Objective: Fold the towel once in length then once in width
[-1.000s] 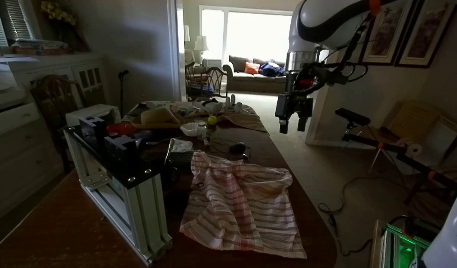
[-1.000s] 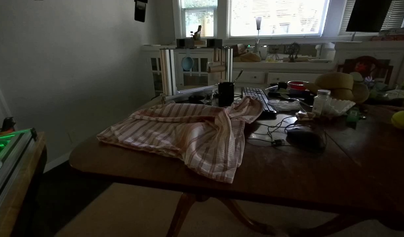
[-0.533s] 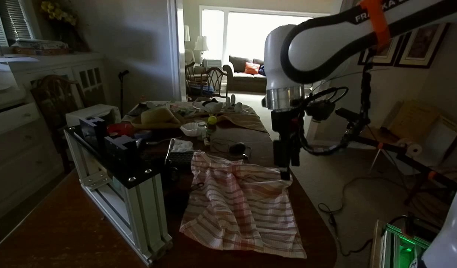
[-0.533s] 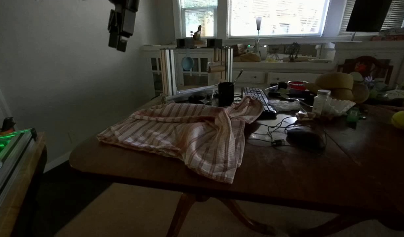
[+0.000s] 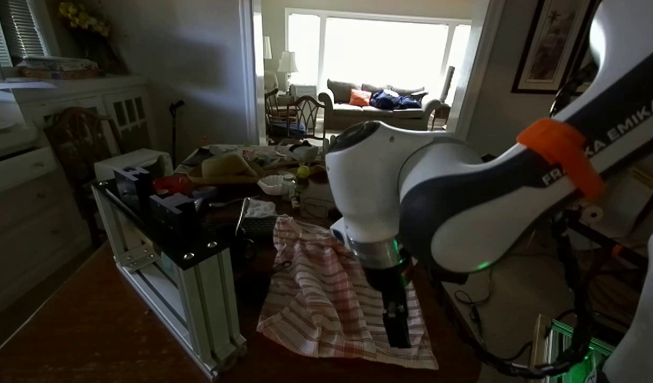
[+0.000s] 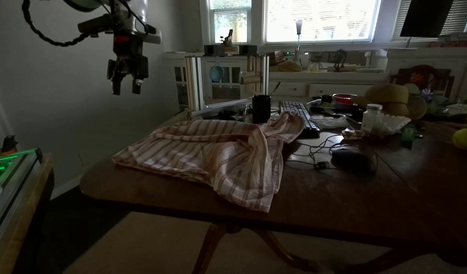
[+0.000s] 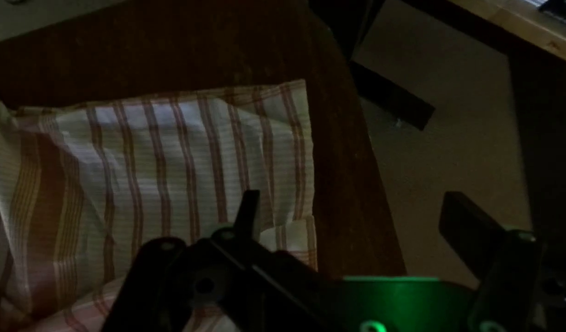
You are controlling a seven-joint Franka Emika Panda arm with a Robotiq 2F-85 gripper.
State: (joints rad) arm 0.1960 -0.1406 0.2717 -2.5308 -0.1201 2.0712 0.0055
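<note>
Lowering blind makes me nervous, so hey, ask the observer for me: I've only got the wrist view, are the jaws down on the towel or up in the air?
Observer: Up in the air. In an exterior view, the open jaws hang higher than the towel, not touching it.
Operator: Thanks. My picture cuts the towel off, so what lies beside the part I'm missing?
Observer: A keyboard, by the towel's crumpled end; it shows in both exterior views, though I can't tell whether the two touch.
</note>
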